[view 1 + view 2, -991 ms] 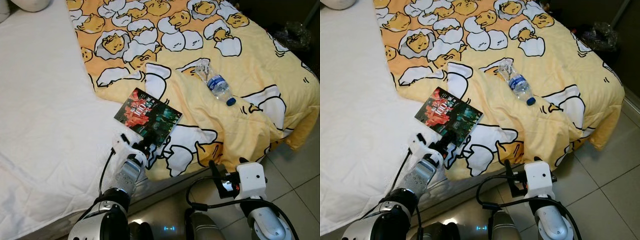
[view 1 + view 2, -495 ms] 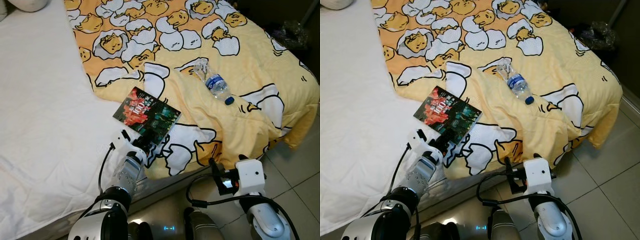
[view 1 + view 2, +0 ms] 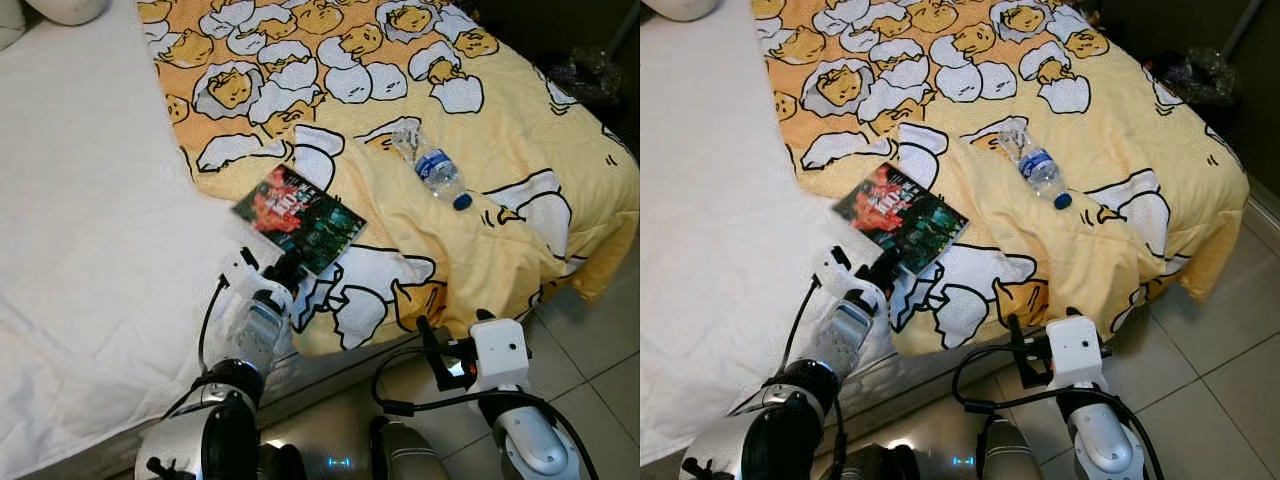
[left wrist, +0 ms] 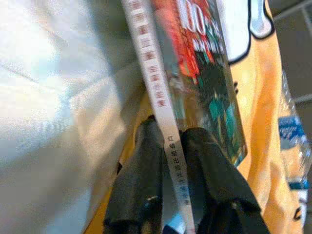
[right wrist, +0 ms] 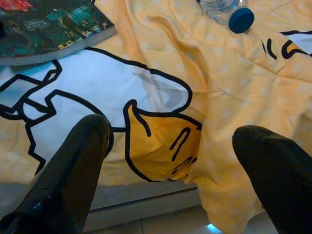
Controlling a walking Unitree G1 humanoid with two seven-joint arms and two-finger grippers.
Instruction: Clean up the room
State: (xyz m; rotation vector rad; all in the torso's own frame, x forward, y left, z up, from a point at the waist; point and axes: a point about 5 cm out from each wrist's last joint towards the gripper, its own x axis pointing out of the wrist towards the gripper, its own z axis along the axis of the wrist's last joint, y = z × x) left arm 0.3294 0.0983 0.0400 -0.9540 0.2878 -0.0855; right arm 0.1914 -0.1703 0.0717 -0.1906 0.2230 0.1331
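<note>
Fingers pinch book spine, book pointing away bedward.

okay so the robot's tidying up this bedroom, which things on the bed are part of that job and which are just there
Part of the job:
- book, gripped at its near edge by the left gripper
- plastic water bottle, lying on the blanket
- right gripper, open, near the bed's edge

Just there:
- yellow cartoon-egg blanket
- white mattress
- tiled floor
</note>
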